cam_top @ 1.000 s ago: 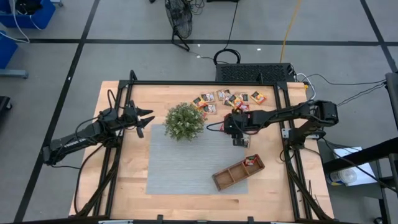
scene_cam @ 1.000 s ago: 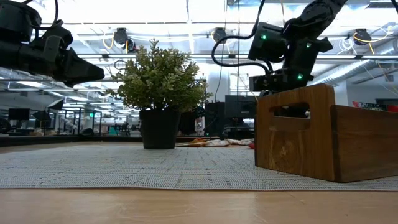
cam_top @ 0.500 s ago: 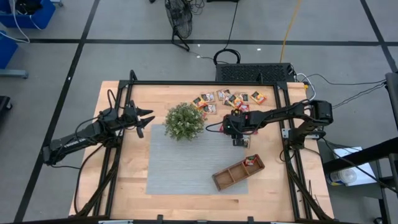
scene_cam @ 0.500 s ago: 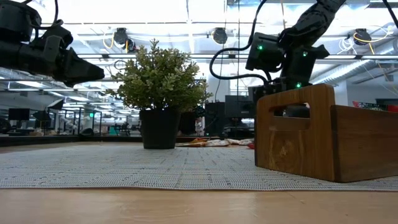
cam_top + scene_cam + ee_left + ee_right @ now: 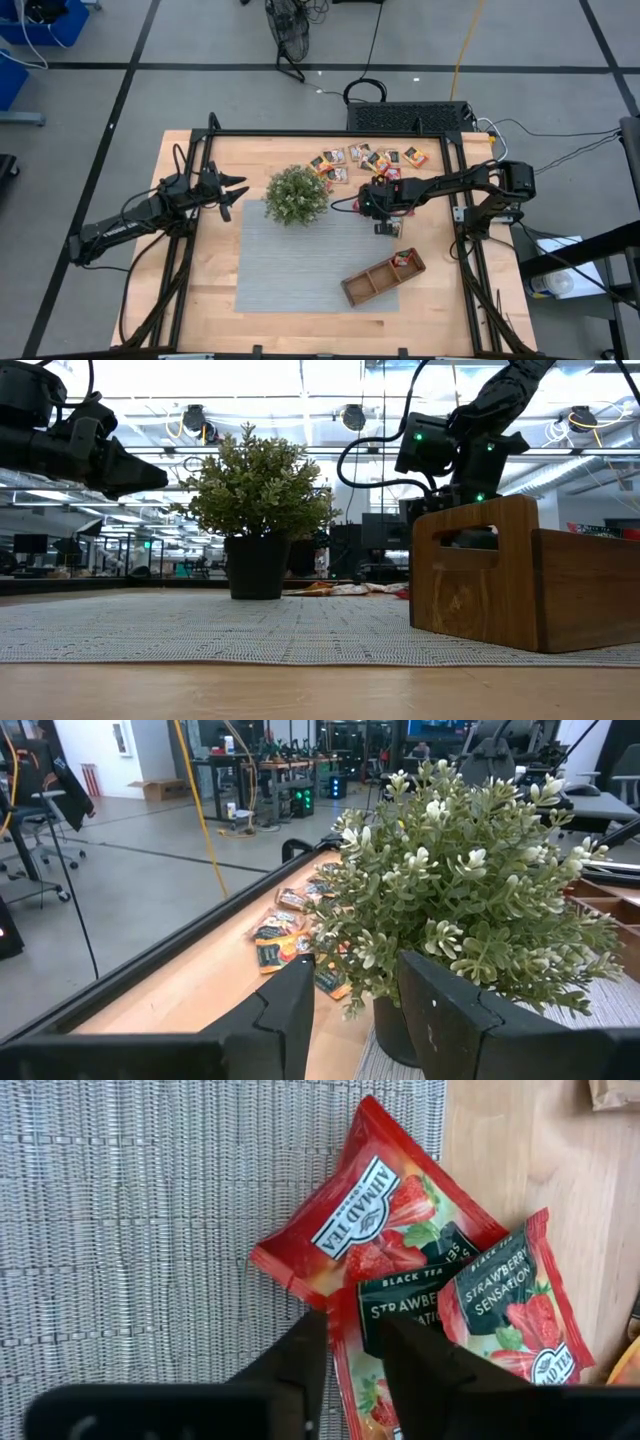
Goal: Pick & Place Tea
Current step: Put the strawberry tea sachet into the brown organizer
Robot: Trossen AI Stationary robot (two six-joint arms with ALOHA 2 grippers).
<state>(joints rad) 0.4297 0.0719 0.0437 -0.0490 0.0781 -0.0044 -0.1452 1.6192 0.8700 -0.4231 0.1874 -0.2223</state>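
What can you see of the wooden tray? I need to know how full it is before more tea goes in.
The wooden tray is a brown, oblong box with three compartments, lying slantwise at the grey mat's corner nearest the right arm. The end compartment towards that arm holds a red tea sachet; the other two look empty. From table height, its end wall shows a cut-out handle slot. No gripper touches it.

I read "AHMAD TEA" on the white label of the upper red sachet [image 5: 385,1225]. The middle sachet [image 5: 400,1320] shows "BLACK TEA" and "STRAWBERRY", partly covered. The overlapping sachet [image 5: 510,1305] reads "BLACK TEA" and "STRAWBERRY SENSATION". I find nothing else legible.
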